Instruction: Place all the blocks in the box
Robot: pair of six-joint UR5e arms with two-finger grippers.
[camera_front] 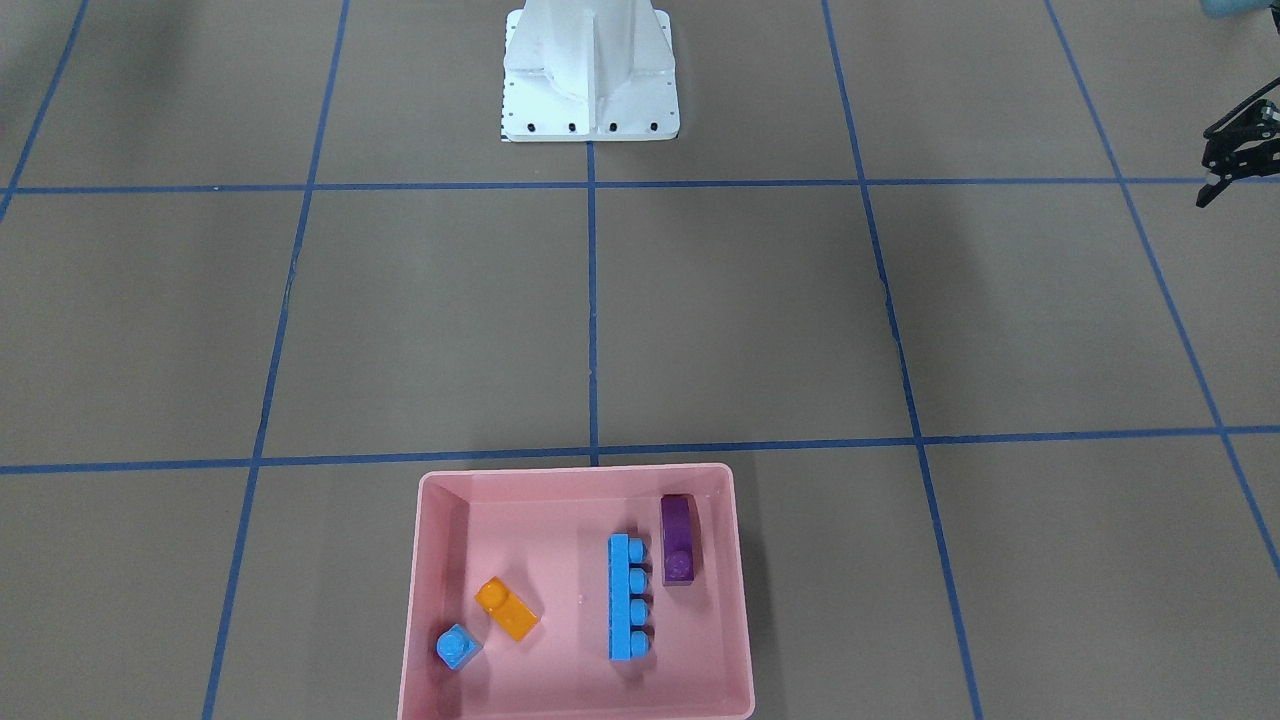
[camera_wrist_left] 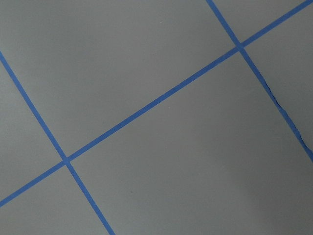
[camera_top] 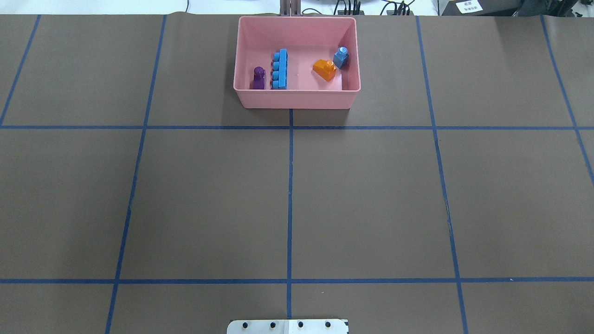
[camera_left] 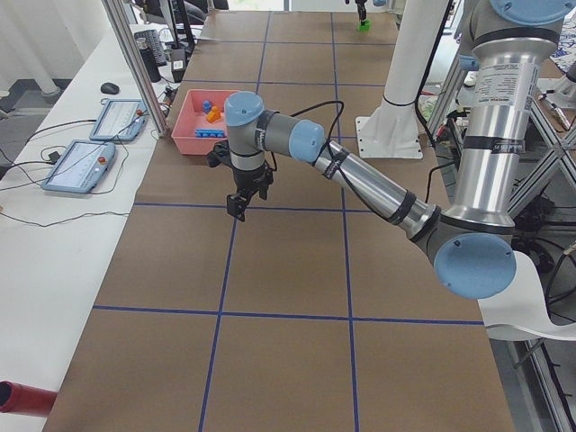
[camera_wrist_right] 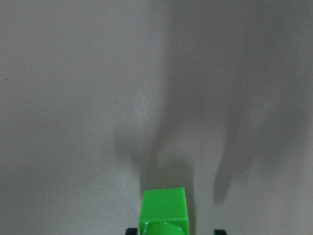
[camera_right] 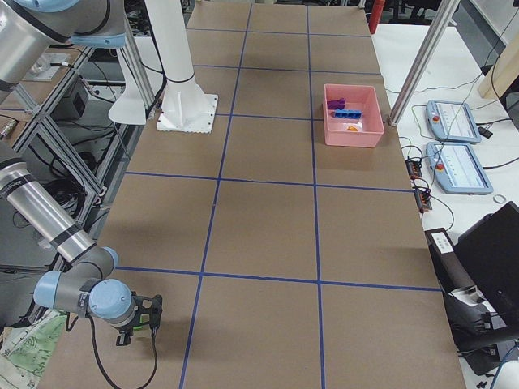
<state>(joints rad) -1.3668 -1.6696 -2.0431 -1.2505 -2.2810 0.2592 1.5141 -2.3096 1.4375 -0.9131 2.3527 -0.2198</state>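
Note:
The pink box (camera_front: 440, 560) sits at the table's far edge from the robot and also shows in the overhead view (camera_top: 297, 97). Inside it lie the orange block (camera_front: 507, 608), the small blue block (camera_front: 458, 646), the long blue block (camera_front: 628, 597) and the purple block (camera_front: 679, 540). The green block (camera_wrist_right: 164, 213) stands on the table far out on the robot's right, between my right gripper's (camera_wrist_right: 175, 230) fingertips, which stand wider than the block. My left gripper (camera_front: 1240, 160) hangs open and empty above bare table.
The white robot base (camera_front: 590, 70) stands at the middle of the table's edge. Blue tape lines grid the brown table. Tablets and cables (camera_left: 90, 153) lie on the side bench beyond the box. My left arm (camera_left: 360, 175) stretches over the table's left part.

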